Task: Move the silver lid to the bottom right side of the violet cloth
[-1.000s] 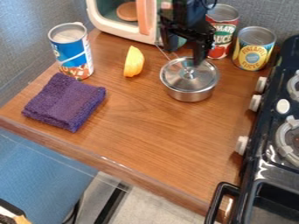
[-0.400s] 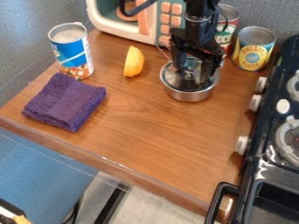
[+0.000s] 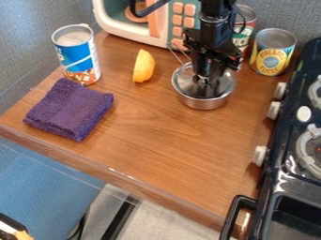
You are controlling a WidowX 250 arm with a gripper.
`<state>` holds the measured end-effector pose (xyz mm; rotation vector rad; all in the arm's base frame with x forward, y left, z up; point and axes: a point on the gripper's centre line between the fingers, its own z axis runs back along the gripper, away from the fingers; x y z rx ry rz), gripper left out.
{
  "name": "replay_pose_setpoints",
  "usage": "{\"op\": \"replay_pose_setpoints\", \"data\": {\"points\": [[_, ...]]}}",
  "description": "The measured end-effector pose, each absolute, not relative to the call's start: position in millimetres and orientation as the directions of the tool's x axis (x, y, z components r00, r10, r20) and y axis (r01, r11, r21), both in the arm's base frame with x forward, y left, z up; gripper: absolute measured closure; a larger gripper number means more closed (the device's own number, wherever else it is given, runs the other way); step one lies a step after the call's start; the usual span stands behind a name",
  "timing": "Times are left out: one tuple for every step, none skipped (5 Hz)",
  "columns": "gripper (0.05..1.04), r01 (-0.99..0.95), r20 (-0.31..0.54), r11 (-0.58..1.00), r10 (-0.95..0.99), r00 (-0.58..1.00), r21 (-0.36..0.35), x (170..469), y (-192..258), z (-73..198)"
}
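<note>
The gripper hangs over the pot at the upper right of the counter, with its fingers drawn together on the knob of the silver lid. That knob is mostly hidden behind the fingers. The lid lies flat on the small silver pot. A folded violet cloth rests on the counter's left side, well to the left of the pot and lower in the view.
A yellow-orange wedge stands between the pot and a blue can. Behind are a toy microwave, a red can and a yellow can. A black stove borders the wooden counter on the right.
The gripper has come down from above the pot onto the lid, and its fingers, spread on both sides of the knob a moment ago, have shut on it. Lid and pot have not moved.
</note>
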<state>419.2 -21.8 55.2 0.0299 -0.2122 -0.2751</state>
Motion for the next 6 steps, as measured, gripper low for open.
{"op": "replay_pose_setpoints", "data": {"points": [[0.797,0.268,0.198,0.962,-0.272,0.942,0.044,417.8,-23.1,54.3],[0.797,0.271,0.186,0.962,-0.271,0.944,0.029,415.7,-21.4,55.1],[0.797,0.274,0.216,0.962,-0.268,0.939,0.002,412.4,-25.9,74.5],[0.797,0.271,0.268,0.963,-0.263,0.927,0.006,397.1,-18.8,103.0],[0.797,0.285,0.247,0.959,-0.279,0.928,0.015,366.5,-8.4,101.5],[0.797,0.325,0.211,0.945,-0.325,0.922,0.032,335.2,-3.4,85.4]]}}
